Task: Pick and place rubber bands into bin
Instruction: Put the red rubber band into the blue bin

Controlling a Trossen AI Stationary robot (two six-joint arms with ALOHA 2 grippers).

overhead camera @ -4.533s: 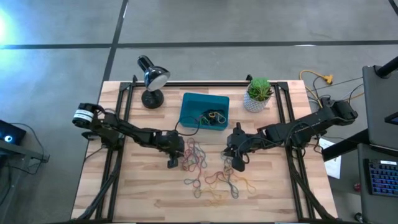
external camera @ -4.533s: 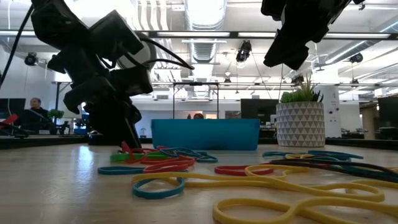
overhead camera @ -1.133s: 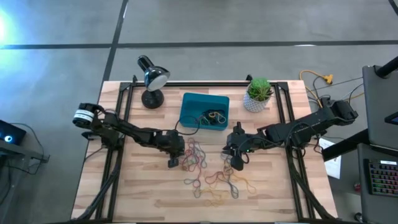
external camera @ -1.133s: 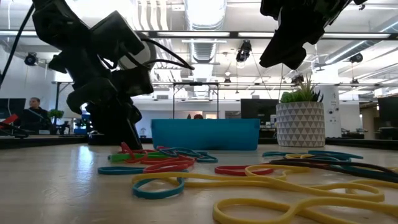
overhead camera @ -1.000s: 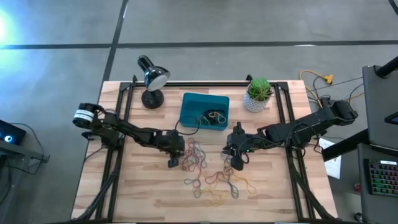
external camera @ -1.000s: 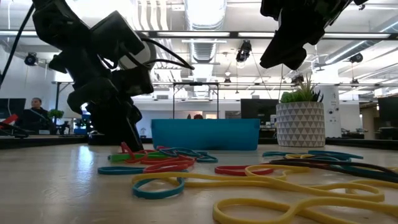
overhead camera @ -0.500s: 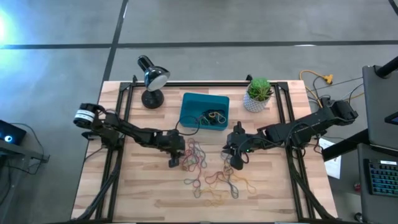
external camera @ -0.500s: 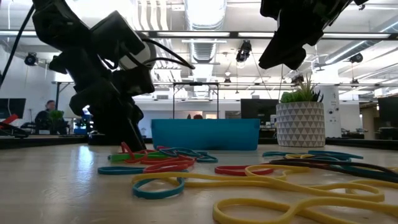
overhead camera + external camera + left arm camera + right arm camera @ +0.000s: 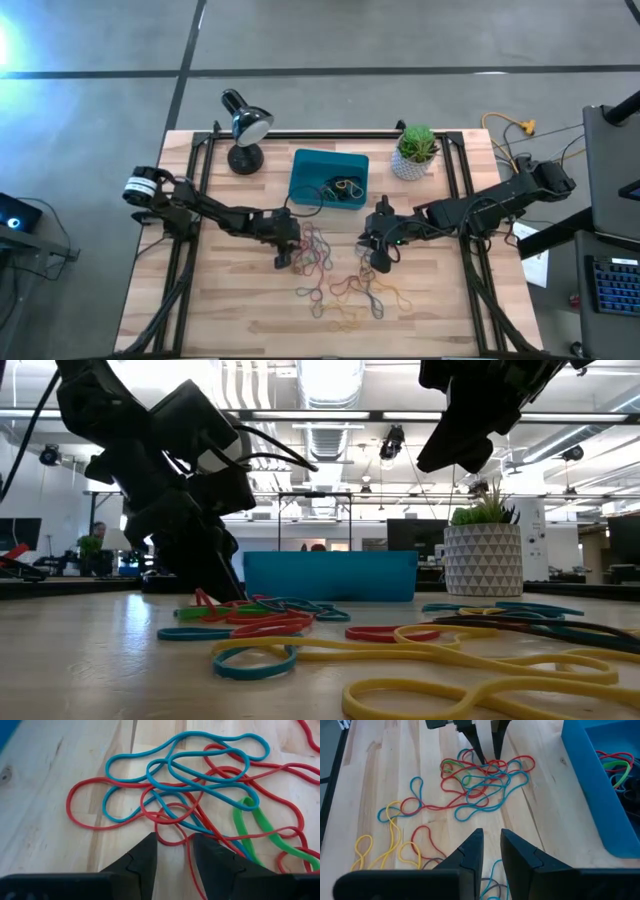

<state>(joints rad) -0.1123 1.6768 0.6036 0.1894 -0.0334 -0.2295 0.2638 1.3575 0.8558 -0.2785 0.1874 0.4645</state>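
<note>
Many coloured rubber bands (image 9: 315,250) lie loose on the wooden table, in a tangle of red, blue and green (image 9: 480,780) with more strewn nearer the front (image 9: 400,655). The teal bin (image 9: 300,165) stands behind them with a few bands (image 9: 345,187) inside. My left gripper (image 9: 175,842) is open, low at the tangle's left edge, its fingers on either side of a red band's strand (image 9: 186,851). My right gripper (image 9: 491,842) hovers above the table to the pile's right, open by a narrow gap, with nothing between its fingers. My left gripper comes slanting down from the table's left, its fingertips (image 9: 482,761) at the edge of the tangle. A red strand (image 9: 172,841) runs between them on the table. Whether the fingertips touch that band, I cannot tell.
A black desk lamp (image 9: 243,125) stands at the back left and a white pot with a green plant (image 9: 415,150) at the back right, on either side of the bin. Black rails (image 9: 200,200) run along both sides of the table. Bare wood lies near the front edge.
My left gripper has edged down and a little toward the table's right, closer into the left edge of the band tangle. The bands lie as before.
</note>
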